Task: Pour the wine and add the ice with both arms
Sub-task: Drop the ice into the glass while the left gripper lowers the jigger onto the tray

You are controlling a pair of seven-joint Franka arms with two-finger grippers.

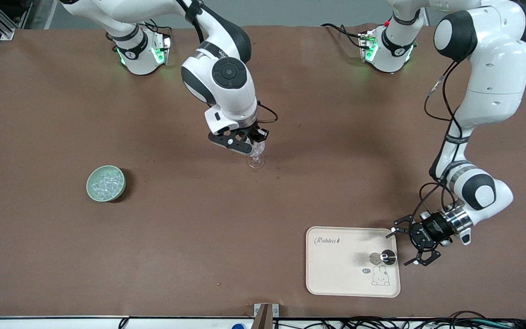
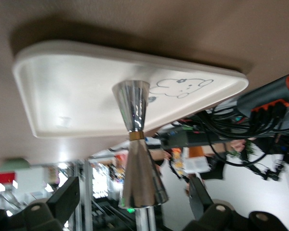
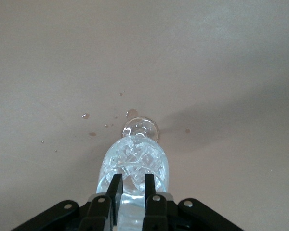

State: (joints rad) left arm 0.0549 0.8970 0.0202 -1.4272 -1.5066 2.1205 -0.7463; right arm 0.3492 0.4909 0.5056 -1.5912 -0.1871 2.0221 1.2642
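Ice (image 1: 106, 183) piled as small clear cubes in a pale green bowl (image 1: 90, 191), at mid-height of the front frame, toward the right arm's end of the brown worktop (image 1: 190, 246). Well apart from everything else there.

Near the centre of the same frame, a clear patterned stemmed glass (image 1: 255, 157), upright on the worktop; seen in the right wrist picture (image 3: 135, 156) with its cut-diamond bowl and round foot. Scattered close to that foot, a few small droplets (image 3: 85, 116).

Directly over the glass, the right gripper (image 1: 257, 140), pointing straight down. In the right wrist picture (image 3: 133, 178), its fingers (image 3: 116, 185) parallel with only a narrow gap between them, the glass gripped in that gap.

Low in the front frame, toward the left arm's end, a cream tray (image 1: 336, 274) printed with a rabbit drawing, flat on the worktop. Standing on it near the edge toward the left arm, a shiny metal double-cone jigger (image 1: 387, 257), upright; in the left wrist picture (image 2: 135, 144) rising from the tray (image 2: 62, 86) with a gold band at its waist.

Level with the jigger, the left gripper (image 1: 397, 250), turned sideways at the tray's edge. Fingers (image 2: 62, 197) spread wide to either side of the jigger, clear of its metal.
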